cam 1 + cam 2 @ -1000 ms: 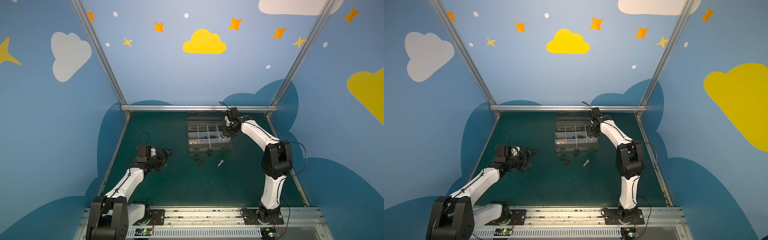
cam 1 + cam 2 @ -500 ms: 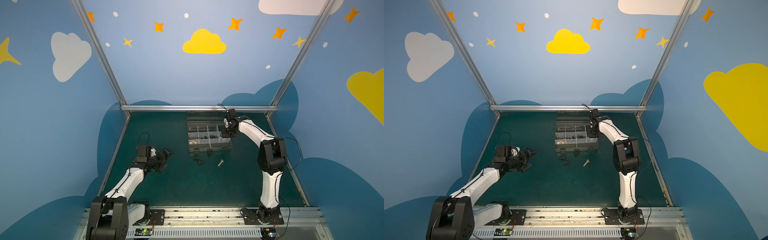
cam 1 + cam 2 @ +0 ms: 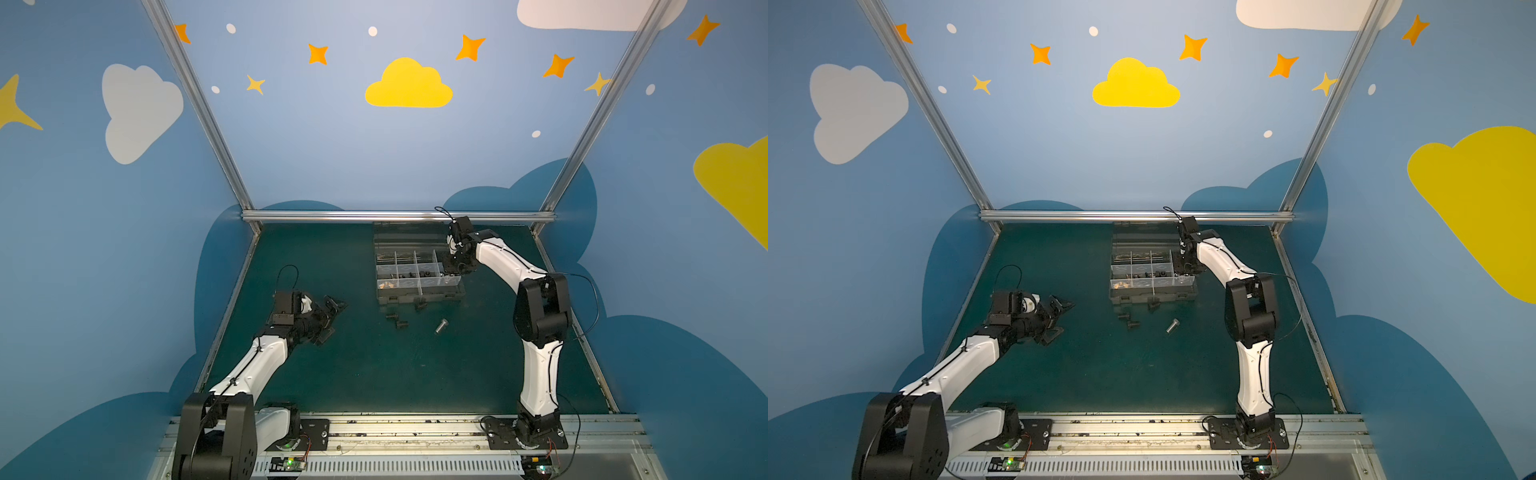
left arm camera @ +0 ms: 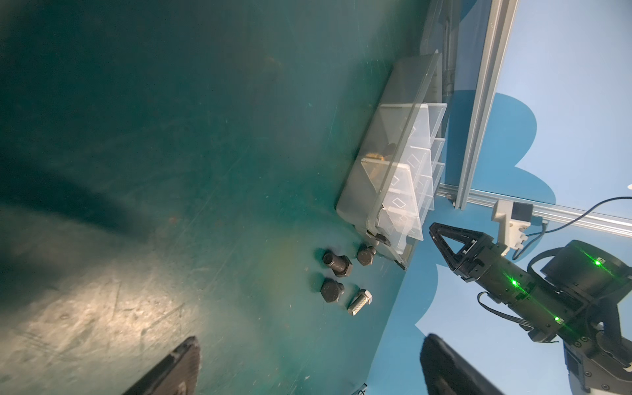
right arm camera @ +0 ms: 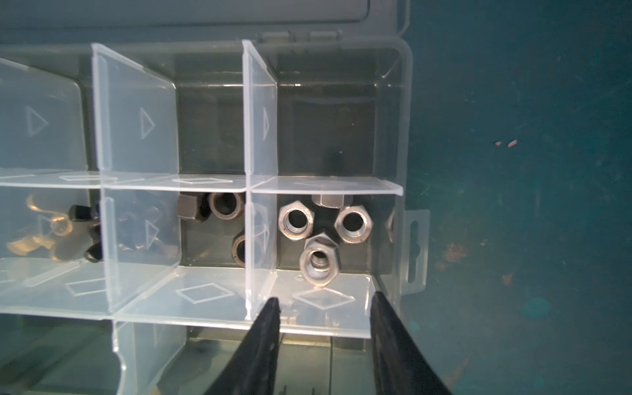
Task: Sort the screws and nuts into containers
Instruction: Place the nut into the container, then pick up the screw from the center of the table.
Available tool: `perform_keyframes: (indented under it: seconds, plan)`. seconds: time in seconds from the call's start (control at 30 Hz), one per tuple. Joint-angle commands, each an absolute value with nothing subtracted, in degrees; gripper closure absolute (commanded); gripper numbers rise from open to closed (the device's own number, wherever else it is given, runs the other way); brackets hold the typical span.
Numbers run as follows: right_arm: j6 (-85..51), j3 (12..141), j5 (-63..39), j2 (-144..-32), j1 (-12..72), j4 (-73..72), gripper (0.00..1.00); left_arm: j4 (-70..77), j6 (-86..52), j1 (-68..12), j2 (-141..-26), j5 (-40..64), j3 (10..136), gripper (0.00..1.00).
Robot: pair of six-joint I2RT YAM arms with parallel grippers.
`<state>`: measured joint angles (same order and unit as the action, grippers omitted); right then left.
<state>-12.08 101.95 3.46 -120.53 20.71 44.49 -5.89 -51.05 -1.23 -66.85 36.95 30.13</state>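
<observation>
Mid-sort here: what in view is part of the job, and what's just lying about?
Job: organiser box, silver nuts, dark nuts, loose black screws, silver screw.
Lying about: orange specks, aluminium frame, cloud sticker.

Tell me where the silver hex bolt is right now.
In both top views the silver hex bolt lies loose on the green table, in front of the organiser box, just right of the three black bolts.

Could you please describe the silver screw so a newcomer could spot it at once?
Find the grey organiser box on the green mat. Four loose screws lie before its front wall. The silver screw is the only shiny one; the others are black.
</observation>
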Motion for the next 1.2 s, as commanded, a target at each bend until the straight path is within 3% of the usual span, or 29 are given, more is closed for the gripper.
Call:
perform_keyframes:
  seconds: [0.0,0.77,1.17]
  plan:
    - [-11.3,103.3,3.6,-120.2,20.7,46.2,0.56,-6.3,-50.3,-1.0,-65.9,36.9,29.8,0.0]
    - [-4.5,91.5,-1.8,-103.1,29.1,47.0,0.5,-6.2,-50.6,-1.0,-65.9,36.9,29.9,0.0]
    - [4.6,84.7,-8.7,-102.4,36.4,47.2,0.48,-6.1,-50.5,-1.0,-66.1,37.1,29.9,0.0]
